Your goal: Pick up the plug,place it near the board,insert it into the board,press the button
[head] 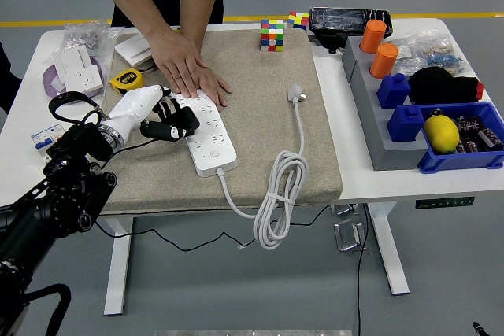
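Note:
A white power strip (208, 137) lies on the beige mat (260, 92), running from upper left to lower right. Its grey plug (296, 94) lies loose on the mat to the right, with the cable (277, 194) coiled over the mat's front edge. My left hand (161, 118), white-backed with black fingers, rests at the strip's left edge, fingers curled loosely against it and holding nothing. A person's hand (187, 72) lies flat on the strip's far end. The right arm is out of view.
A yellow tape measure (126, 79) and white sockets (79, 67) sit at the back left. Puzzle cubes (272, 35) stand at the mat's far edge. Grey block with orange cylinders (379, 49), blue bin (461, 143) with a lemon (441, 132) at right.

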`<control>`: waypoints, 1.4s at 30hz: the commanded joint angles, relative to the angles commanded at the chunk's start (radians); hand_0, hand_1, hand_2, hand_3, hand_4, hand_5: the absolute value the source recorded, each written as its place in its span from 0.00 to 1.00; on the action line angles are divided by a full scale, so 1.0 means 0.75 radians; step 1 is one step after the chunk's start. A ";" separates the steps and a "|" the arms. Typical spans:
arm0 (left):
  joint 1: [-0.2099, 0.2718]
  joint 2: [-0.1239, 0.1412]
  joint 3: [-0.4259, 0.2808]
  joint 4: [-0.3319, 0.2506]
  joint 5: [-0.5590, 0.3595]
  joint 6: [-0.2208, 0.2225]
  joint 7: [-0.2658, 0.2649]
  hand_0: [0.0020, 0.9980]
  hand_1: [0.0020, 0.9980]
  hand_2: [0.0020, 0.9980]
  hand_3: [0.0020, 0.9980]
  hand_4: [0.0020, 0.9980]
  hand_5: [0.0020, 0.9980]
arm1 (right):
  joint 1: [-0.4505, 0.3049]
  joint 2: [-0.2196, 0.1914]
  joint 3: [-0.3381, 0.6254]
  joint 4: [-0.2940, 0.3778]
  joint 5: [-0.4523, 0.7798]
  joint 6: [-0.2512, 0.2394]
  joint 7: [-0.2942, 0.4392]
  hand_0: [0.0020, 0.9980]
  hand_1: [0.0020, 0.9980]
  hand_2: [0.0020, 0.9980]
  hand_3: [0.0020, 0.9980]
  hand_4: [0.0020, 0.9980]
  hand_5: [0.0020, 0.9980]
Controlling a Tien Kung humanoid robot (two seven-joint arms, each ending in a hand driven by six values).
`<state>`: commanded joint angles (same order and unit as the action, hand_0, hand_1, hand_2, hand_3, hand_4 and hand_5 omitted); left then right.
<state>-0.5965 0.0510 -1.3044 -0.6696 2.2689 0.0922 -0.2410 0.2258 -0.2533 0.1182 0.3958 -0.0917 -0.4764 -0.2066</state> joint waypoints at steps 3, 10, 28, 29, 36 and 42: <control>-0.002 0.004 0.007 0.002 0.000 0.006 -0.003 0.46 0.41 0.29 0.43 0.69 0.04 | 0.000 0.000 0.000 0.000 0.001 0.000 0.000 0.79 0.73 0.74 0.76 1.00 1.00; -0.010 0.024 0.042 0.000 0.000 0.009 -0.010 0.46 0.41 0.30 0.43 0.69 0.04 | 0.003 -0.002 0.003 0.000 0.004 0.000 0.002 0.79 0.73 0.74 0.76 1.00 1.00; -0.013 0.024 0.078 0.009 0.000 0.006 -0.013 0.46 0.42 0.31 0.44 0.70 0.04 | 0.004 -0.004 0.004 0.000 0.010 -0.001 0.004 0.79 0.73 0.74 0.76 1.00 1.00; -0.013 0.023 0.080 0.010 0.000 0.006 -0.013 0.46 0.42 0.31 0.44 0.70 0.04 | 0.004 -0.004 0.004 0.000 0.010 -0.001 0.003 0.79 0.73 0.74 0.76 1.00 1.00; -0.023 0.023 0.112 0.018 0.000 0.011 -0.015 0.46 0.43 0.31 0.44 0.70 0.04 | 0.005 -0.005 0.000 0.000 0.011 -0.001 0.003 0.79 0.73 0.74 0.76 1.00 1.00; -0.025 0.020 0.139 0.026 0.000 0.010 -0.015 0.46 0.43 0.31 0.44 0.70 0.04 | 0.005 -0.005 -0.001 0.000 0.012 -0.001 0.003 0.79 0.73 0.74 0.76 1.00 1.00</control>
<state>-0.6156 0.0662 -1.1998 -0.6502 2.2689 0.1001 -0.2520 0.2296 -0.2567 0.1173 0.3958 -0.0831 -0.4775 -0.2042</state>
